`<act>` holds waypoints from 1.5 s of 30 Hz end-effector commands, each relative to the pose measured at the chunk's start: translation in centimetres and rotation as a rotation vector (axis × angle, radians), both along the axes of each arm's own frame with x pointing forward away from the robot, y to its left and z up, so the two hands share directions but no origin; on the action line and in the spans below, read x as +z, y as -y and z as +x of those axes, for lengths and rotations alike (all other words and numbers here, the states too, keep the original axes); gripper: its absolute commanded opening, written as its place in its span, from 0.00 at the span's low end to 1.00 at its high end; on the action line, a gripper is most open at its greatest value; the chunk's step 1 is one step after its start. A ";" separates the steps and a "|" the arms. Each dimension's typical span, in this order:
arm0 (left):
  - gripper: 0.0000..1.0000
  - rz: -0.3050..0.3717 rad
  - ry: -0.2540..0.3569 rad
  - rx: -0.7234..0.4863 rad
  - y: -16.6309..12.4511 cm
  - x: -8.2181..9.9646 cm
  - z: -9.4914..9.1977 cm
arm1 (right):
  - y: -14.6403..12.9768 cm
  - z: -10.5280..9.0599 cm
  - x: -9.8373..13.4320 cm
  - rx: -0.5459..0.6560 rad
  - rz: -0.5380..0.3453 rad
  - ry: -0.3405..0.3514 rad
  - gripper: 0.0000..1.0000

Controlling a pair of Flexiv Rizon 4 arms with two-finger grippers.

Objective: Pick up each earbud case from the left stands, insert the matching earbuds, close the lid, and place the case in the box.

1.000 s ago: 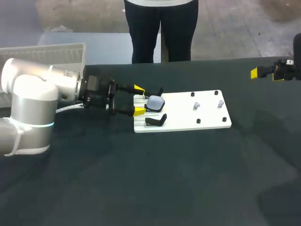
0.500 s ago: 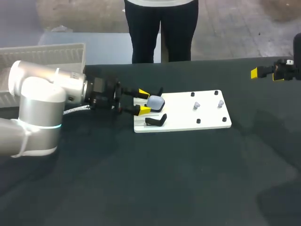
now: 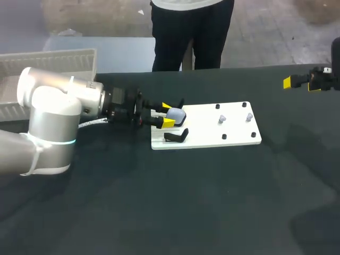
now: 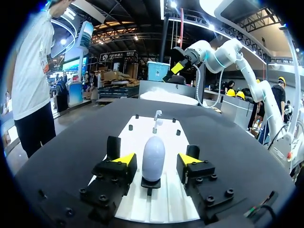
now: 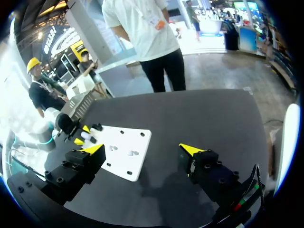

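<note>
Left tool [image 3: 167, 115] has been advanced to case [image 3: 176, 115], fingers [image 4: 124, 159] parted either side, nothing gripped; case seated upright on stand [image 4: 150, 183]; uneven closing may be expected to topple it.

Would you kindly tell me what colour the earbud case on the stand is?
Pale bluish grey; the left wrist view shows the case best.

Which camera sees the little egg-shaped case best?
The left wrist view. The case is close and whole there, upright on its stand, inside the open left gripper. The head view shows it small, from above. The right wrist view shows only a far-off pale speck.
</note>
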State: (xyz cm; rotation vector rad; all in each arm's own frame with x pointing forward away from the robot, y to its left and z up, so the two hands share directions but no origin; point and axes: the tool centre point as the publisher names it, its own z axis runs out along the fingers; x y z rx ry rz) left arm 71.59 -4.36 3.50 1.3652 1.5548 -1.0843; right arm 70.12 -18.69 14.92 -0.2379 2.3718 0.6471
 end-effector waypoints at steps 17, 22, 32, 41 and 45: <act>0.49 -0.006 -0.008 -0.040 1.1 -1.0 0.9 | -0.1 -0.1 0.1 -0.005 -0.004 0.000 1.00; 0.49 -0.009 -0.010 -0.053 1.3 -1.3 0.6 | -0.1 -0.1 0.1 -0.005 -0.004 0.000 1.00; 0.48 -0.012 -0.011 -0.054 1.3 -1.5 0.5 | -0.1 -0.1 0.1 -0.005 -0.004 0.000 1.00; 0.45 -0.022 -0.010 -0.049 1.3 -1.5 0.7 | -0.1 -0.1 0.1 -0.005 -0.004 0.000 1.00; 0.43 -0.020 -0.013 -0.050 1.2 -1.6 0.7 | -0.1 -0.1 0.1 -0.005 -0.004 0.000 1.00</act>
